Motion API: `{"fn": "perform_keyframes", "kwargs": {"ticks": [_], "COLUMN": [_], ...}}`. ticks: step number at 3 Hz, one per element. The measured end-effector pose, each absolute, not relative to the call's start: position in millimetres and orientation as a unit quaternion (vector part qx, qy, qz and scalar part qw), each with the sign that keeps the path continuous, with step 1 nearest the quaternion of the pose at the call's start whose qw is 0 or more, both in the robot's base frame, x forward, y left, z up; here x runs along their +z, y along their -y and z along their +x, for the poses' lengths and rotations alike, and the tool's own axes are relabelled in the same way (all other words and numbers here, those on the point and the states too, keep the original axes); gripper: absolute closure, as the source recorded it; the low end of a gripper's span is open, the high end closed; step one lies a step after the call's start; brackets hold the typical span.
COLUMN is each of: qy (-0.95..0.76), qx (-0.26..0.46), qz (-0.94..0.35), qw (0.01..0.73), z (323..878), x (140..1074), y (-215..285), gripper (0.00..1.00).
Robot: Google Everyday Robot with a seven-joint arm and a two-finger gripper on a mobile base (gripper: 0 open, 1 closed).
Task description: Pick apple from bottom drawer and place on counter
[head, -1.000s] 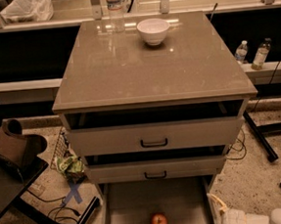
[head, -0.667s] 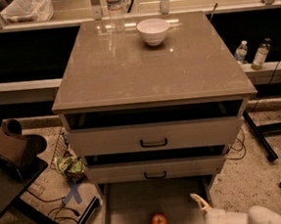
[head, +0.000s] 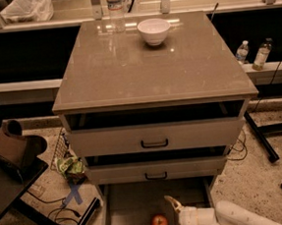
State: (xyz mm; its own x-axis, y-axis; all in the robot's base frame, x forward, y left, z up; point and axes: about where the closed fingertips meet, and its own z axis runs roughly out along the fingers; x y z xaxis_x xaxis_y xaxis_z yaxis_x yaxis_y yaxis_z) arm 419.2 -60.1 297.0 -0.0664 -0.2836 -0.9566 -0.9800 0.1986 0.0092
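The small red-orange apple (head: 159,224) lies on the floor of the pulled-out bottom drawer (head: 127,204), near its front middle. My gripper (head: 173,218), white with pale fingers, reaches in from the lower right and is low over the drawer just right of the apple. Its fingers (head: 171,203) are spread open and point left at the apple without holding it. The counter (head: 152,69) is the glossy grey-beige top of the cabinet above.
A white bowl (head: 154,31) and a clear water bottle (head: 115,9) stand at the back of the counter. The two upper drawers (head: 154,138) with black handles are slightly pulled out. A dark stand (head: 17,164) and cables are on the left, bottles (head: 261,54) and black legs on the right.
My arm has moved left across the bottom drawer, from the lower right corner to just beside the apple. The apple has not moved.
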Motion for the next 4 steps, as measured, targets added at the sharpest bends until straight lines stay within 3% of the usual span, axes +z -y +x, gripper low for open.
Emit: {"fn": "perform_keyframes", "kwargs": {"ticks": [1,3,4], "qy": [-0.621,-0.636,-0.636], "qx": [0.395,0.394,0.386], "qz": [-0.508,-0.515,-0.530], "qw": [0.447,0.418,0.407], "z": [434.0,459.7,464.1], "x": [258.1,179.5,151.7], "y": [35.7,37.2,35.3], "gripper": [0.00,0.00,0.22]}}
